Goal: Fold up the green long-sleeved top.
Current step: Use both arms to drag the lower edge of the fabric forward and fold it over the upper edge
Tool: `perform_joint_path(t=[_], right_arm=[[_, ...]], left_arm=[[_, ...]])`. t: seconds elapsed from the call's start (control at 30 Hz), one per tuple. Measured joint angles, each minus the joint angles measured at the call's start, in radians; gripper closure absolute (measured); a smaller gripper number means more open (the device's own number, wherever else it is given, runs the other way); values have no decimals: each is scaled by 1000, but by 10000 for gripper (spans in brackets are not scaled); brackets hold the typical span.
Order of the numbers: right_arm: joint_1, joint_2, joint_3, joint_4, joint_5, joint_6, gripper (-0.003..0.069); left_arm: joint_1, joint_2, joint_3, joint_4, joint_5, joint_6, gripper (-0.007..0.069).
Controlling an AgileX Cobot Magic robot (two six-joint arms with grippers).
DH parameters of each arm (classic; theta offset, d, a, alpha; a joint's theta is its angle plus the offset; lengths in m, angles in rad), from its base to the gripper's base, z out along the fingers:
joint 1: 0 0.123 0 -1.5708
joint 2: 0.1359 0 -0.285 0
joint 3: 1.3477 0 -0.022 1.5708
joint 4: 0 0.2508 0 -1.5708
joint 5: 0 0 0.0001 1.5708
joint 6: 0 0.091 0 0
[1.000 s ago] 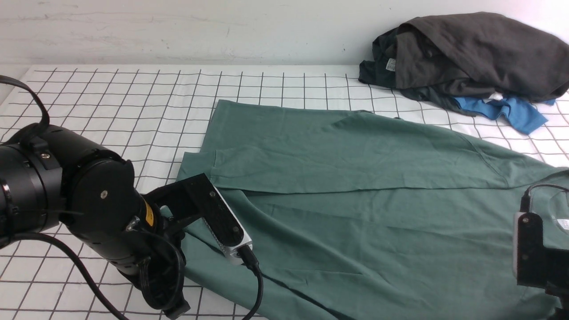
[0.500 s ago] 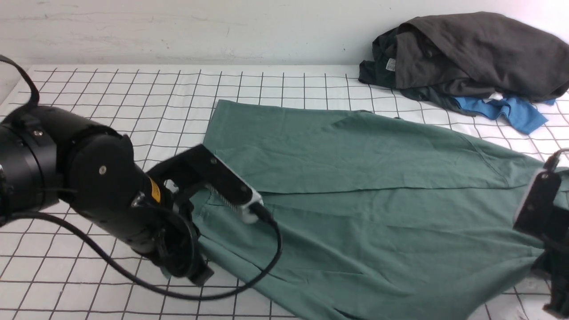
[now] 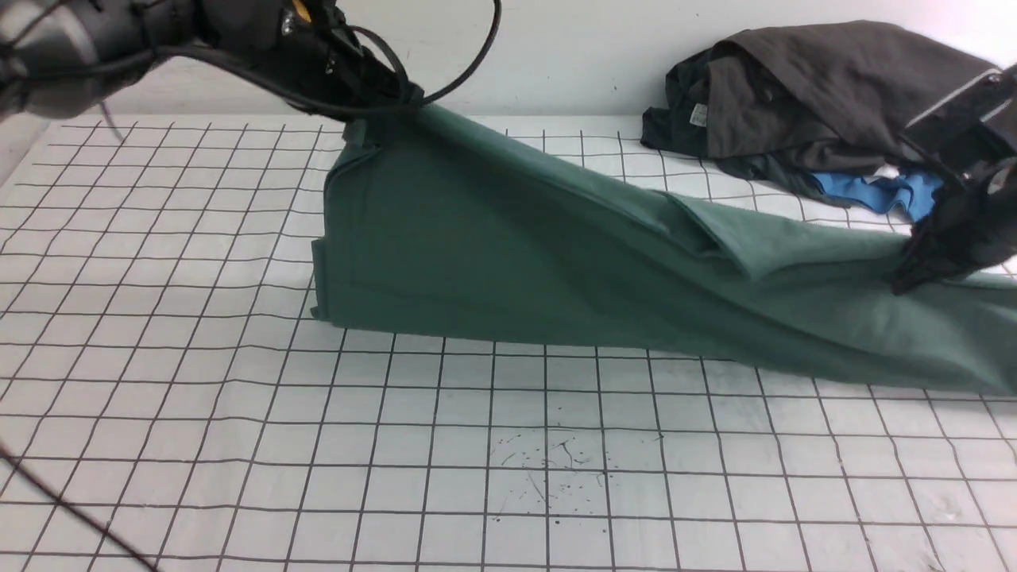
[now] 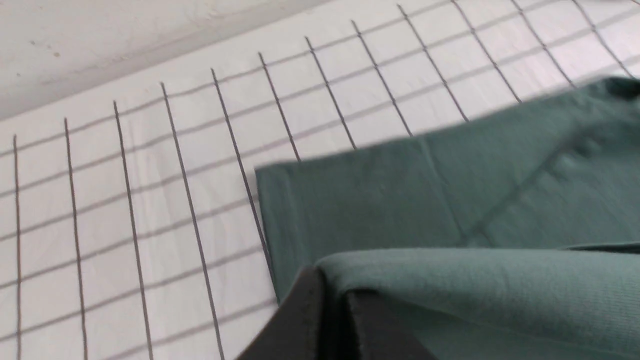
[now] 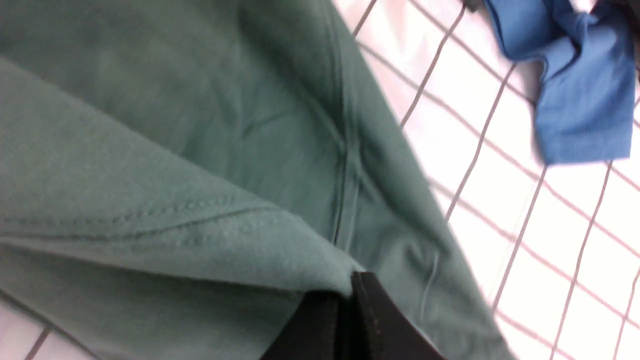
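Note:
The green long-sleeved top (image 3: 508, 254) hangs as a raised sheet between my two grippers, its lower fold lying on the gridded table (image 3: 508, 461). My left gripper (image 3: 389, 107) is high at the back left, shut on the top's near edge; its dark fingers (image 4: 330, 320) pinch the green cloth (image 4: 450, 200). My right gripper (image 3: 914, 274) is lower at the right, shut on the top's other end; its fingers (image 5: 350, 320) clamp a seamed fold (image 5: 175, 190). The cuffs, neck and logo are hidden.
A heap of dark grey-black garments (image 3: 834, 95) lies at the back right with a small blue garment (image 3: 898, 195) under it, close to my right gripper; the blue one also shows in the right wrist view (image 5: 580, 85). A white wall (image 3: 516, 48) backs the table.
My left gripper has lifted the top's near edge and carried it up and toward the back. The top went from lying flat to hanging as a raised sheet. The left arm rose far higher.

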State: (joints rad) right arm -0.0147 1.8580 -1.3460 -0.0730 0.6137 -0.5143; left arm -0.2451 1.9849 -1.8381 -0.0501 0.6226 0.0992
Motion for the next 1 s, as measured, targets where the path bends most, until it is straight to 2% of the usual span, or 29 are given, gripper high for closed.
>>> perform_joint_path(t=[0.03,0.1,0.13,0.17,0.2,0.3,0.4,0.47,0.53,0.57,0.67,0.7,0.77,0.83,0.87,1.0], right_arm=[[0,22,-25,1,6,9,654],[0,154,-179,7,62,86,646],[0,163,-179,7,67,86,645],[0,226,-269,11,122,132,620],[0,232,-278,12,128,136,610],[0,301,-408,28,204,203,498],[0,301,-479,85,262,237,383],[5,288,-495,133,285,233,357],[18,276,-499,185,314,207,366],[20,276,-499,191,317,199,370],[62,278,-485,301,341,98,468],[84,289,-474,350,343,37,538],[114,316,-464,410,343,-44,613],[130,336,-462,436,343,-85,638],[155,383,-462,469,326,-158,660],[177,438,-457,486,226,-270,671]], left_arm=[[2,28,-16,0,0,-5,622],[26,192,-216,1,39,-30,608],[29,217,-246,1,45,-31,602],[35,314,-362,5,109,-32,567],[37,325,-376,6,124,-32,554],[42,478,-592,36,238,-31,399],[43,531,-708,64,317,-35,256],[43,532,-744,71,346,-38,201],[43,525,-765,71,383,-38,178],[43,523,-766,71,392,-38,177],[43,518,-771,39,518,-25,203],[43,523,-771,18,578,-1,232],[43,535,-768,-10,612,34,283],[43,538,-760,-22,615,47,312],[42,545,-748,-38,618,59,357],[41,551,-742,-57,624,67,445]])
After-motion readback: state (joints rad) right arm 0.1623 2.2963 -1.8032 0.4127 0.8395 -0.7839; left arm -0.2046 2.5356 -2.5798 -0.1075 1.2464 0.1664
